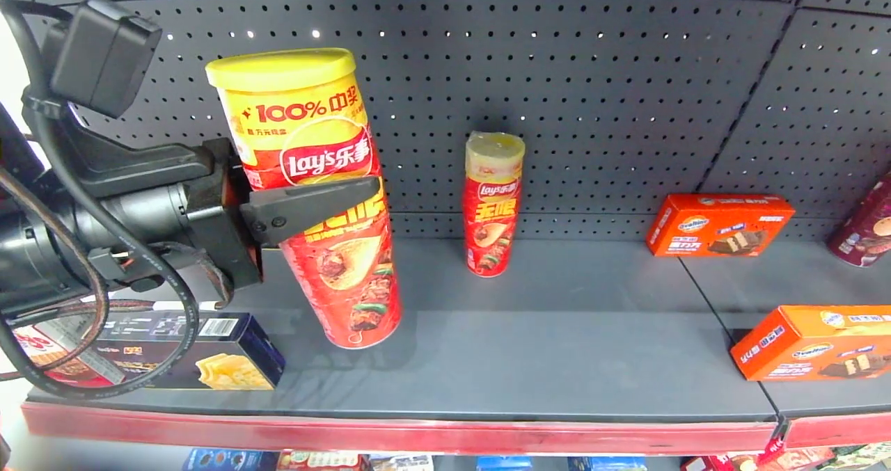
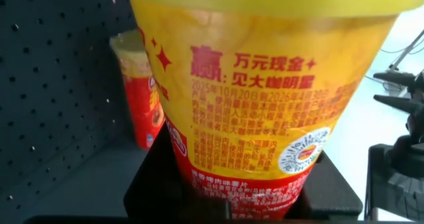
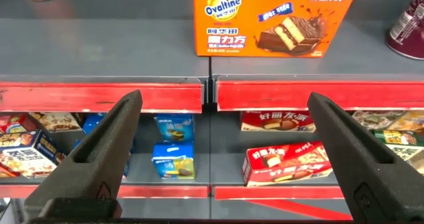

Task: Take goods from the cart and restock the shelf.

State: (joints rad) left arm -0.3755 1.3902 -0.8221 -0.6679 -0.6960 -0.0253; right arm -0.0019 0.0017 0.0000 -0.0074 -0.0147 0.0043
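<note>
Step in hand: placing. L gripper [image 1: 327,200] fingers clamped on chip can [image 1: 299,116] mid-body. Lid sits above the fingers, base below them. Can is tilted, base just over shelf deck [image 1: 557,346]; can't tell if it touches. Second can [image 1: 493,203] stands upright beyond the fingertips, well apart. Next prob.: level can, set base flat, then let go. R gripper [image 3: 225,158] fingers apart, nothing btwn; orange box [image 3: 262,18] past its tips.

The right hand [image 3: 225,101] has two dark grey, grainy, wedge-shaped fingers [image 3: 99,158].
</note>
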